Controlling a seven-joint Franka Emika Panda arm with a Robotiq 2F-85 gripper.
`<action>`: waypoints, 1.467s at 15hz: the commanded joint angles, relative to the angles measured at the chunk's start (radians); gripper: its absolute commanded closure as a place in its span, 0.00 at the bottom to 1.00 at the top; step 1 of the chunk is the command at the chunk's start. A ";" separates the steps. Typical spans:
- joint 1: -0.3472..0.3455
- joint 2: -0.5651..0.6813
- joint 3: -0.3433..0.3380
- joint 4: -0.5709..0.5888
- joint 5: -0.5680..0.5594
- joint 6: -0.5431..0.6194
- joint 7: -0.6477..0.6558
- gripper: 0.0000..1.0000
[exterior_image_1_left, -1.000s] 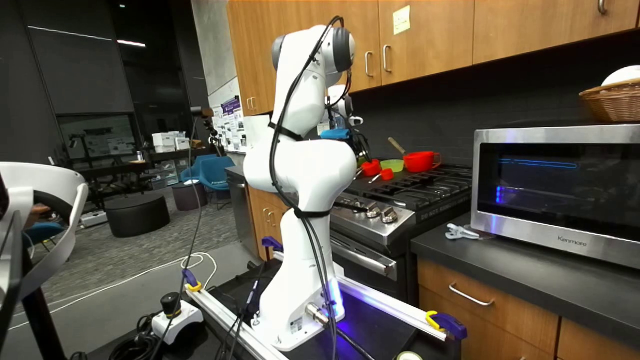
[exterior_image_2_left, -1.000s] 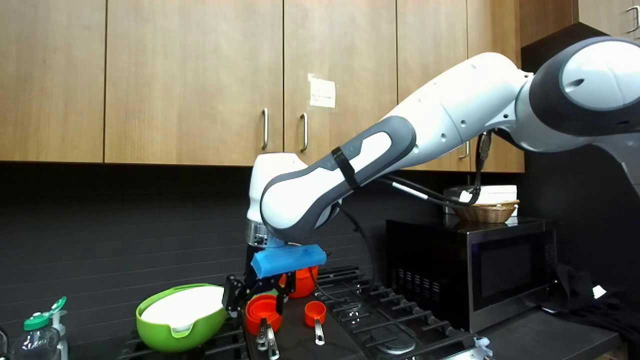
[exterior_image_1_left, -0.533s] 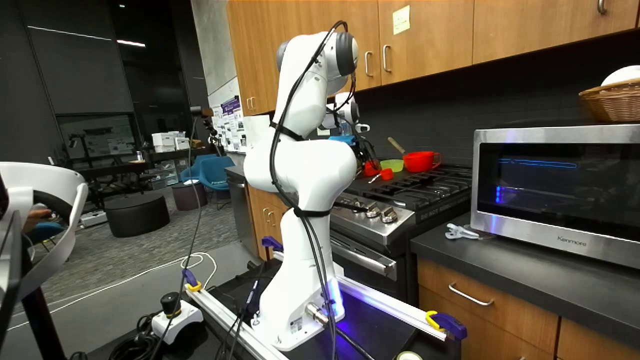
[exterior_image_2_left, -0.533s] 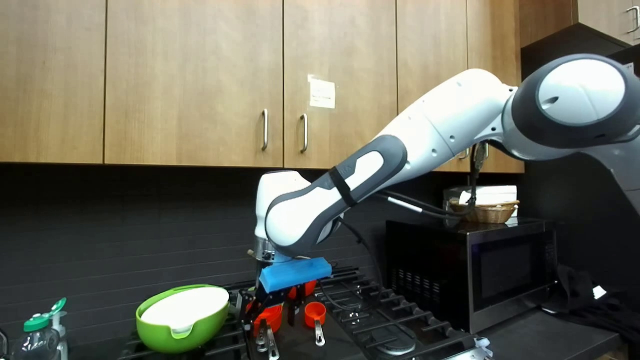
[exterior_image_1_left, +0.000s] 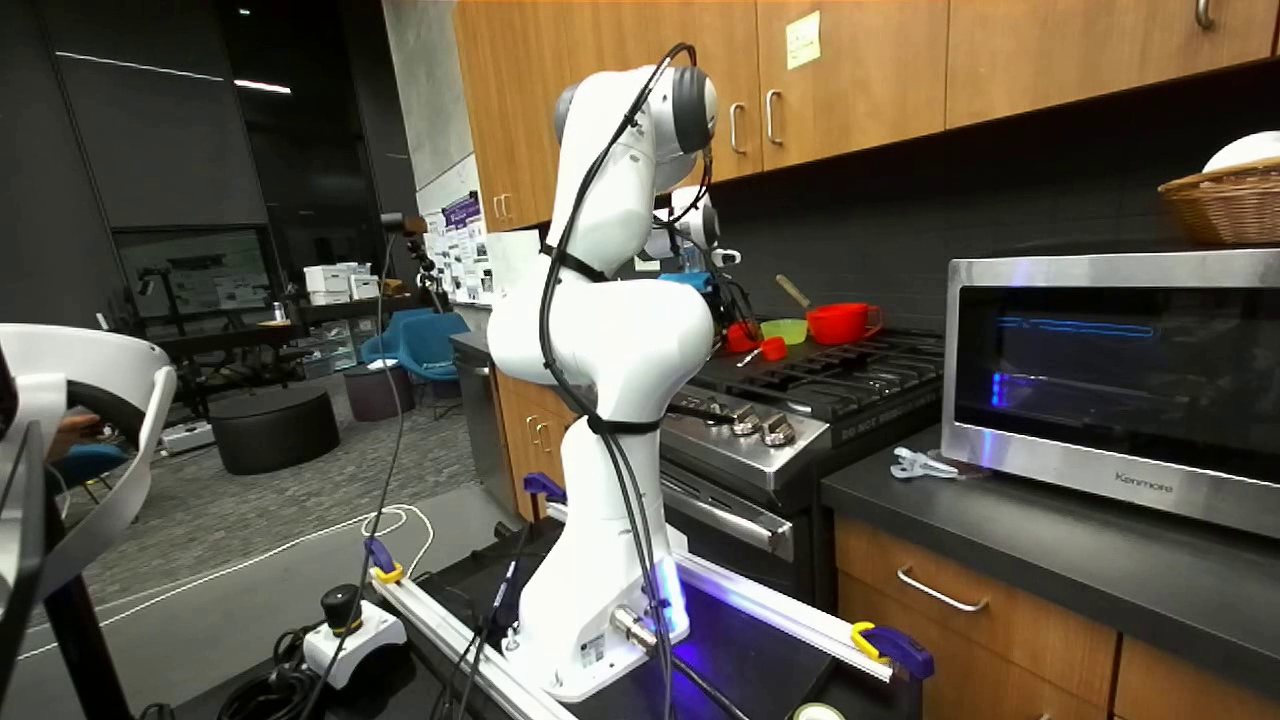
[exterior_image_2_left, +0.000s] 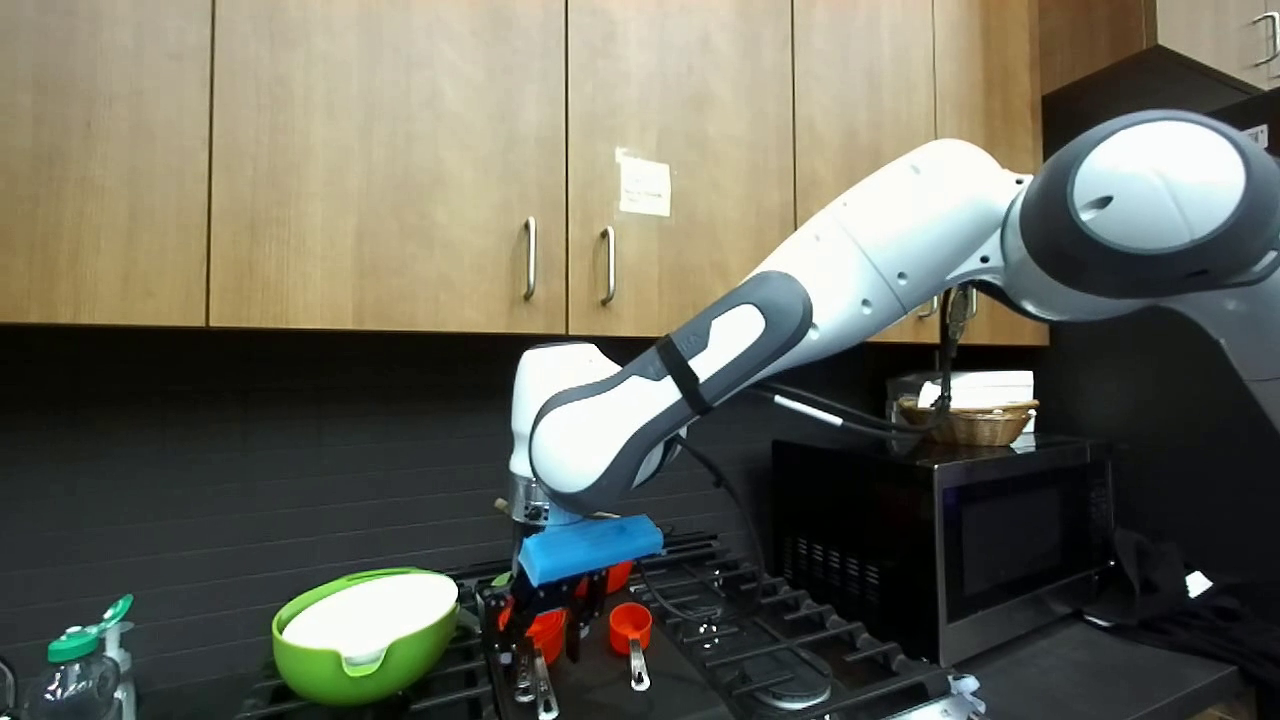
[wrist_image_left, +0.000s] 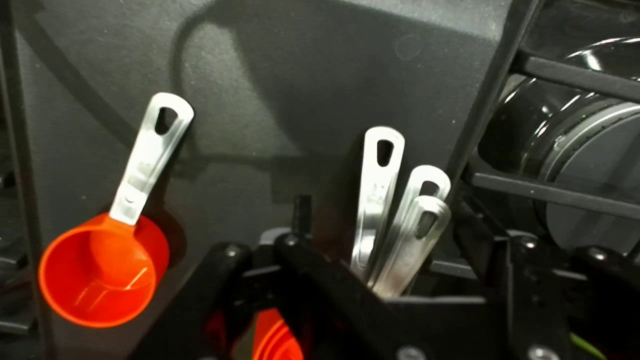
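In the wrist view, the fingers (wrist_image_left: 302, 217) stood wide apart, the silver handles (wrist_image_left: 378, 200) of the stacked red cups (wrist_image_left: 280, 342) between them right of centre, contact unclear, bowls mostly hidden; a single red cup (wrist_image_left: 100, 272) sat apart, lower left.

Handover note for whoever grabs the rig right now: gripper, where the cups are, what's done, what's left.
Gripper: open, down at the nested red measuring cups; at least three silver handles show between the jaws in the wrist view. Contact: can't tell.
Single red cup: on the flat dark plate, apart from the nested cups, outside the jaws.
Green bowl: left of the cups in an exterior view.
Done: gripper positioned at the nested cups.
Left, as far as I can judge: jaws not yet shut, nothing picked up.
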 joint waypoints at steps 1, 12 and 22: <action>0.004 0.002 -0.001 0.021 -0.009 -0.021 0.014 0.38; 0.034 0.039 0.003 0.105 -0.017 -0.066 0.013 0.25; 0.033 0.078 -0.011 0.131 -0.015 -0.084 0.011 0.63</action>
